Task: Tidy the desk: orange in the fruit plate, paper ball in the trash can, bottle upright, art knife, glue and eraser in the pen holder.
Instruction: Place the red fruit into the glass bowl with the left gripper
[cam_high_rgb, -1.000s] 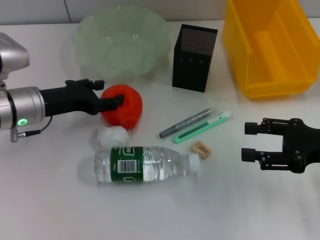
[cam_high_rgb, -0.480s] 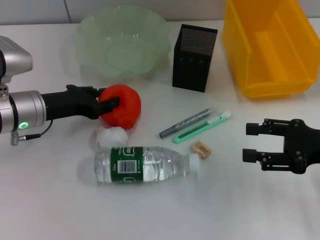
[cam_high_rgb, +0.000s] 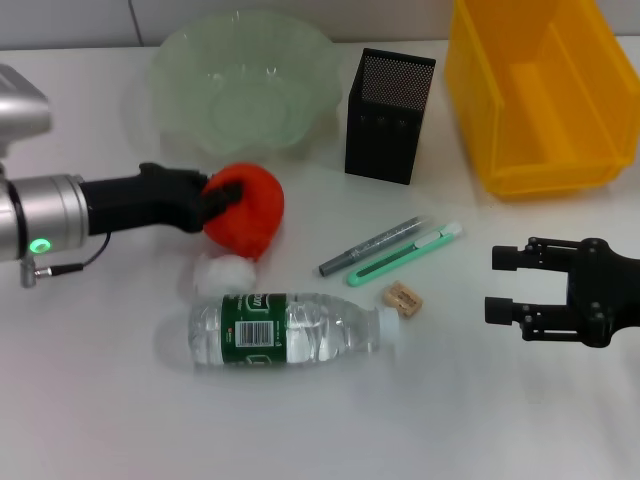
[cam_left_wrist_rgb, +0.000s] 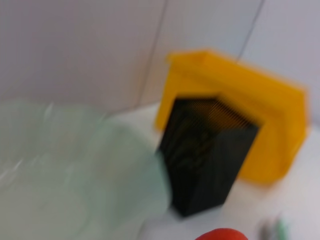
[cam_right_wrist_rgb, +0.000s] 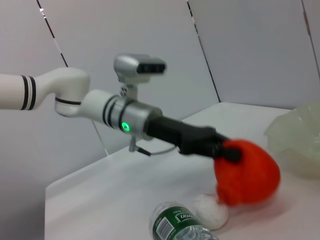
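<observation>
My left gripper (cam_high_rgb: 226, 196) is shut on the orange (cam_high_rgb: 252, 212), just in front of the pale green fruit plate (cam_high_rgb: 240, 85). The right wrist view shows the same grip (cam_right_wrist_rgb: 229, 151) on the orange (cam_right_wrist_rgb: 248, 175), at or just above the table. A white paper ball (cam_high_rgb: 225, 270) lies beside the orange. The clear bottle (cam_high_rgb: 290, 328) lies on its side. A grey glue stick (cam_high_rgb: 375, 245), a green art knife (cam_high_rgb: 405, 255) and a tan eraser (cam_high_rgb: 403, 298) lie at centre. The black mesh pen holder (cam_high_rgb: 388, 115) stands behind them. My right gripper (cam_high_rgb: 500, 283) is open and empty at the right.
A yellow bin (cam_high_rgb: 540, 90) stands at the back right. The left wrist view shows the pen holder (cam_left_wrist_rgb: 207, 150), the bin (cam_left_wrist_rgb: 240, 100), the plate (cam_left_wrist_rgb: 75, 170) and the top of the orange (cam_left_wrist_rgb: 222, 235). The bottle (cam_right_wrist_rgb: 182, 225) and paper ball (cam_right_wrist_rgb: 210, 210) show in the right wrist view.
My left gripper has closed on the orange and tilted; the orange has shifted slightly up and toward the plate. The right arm has not moved.
</observation>
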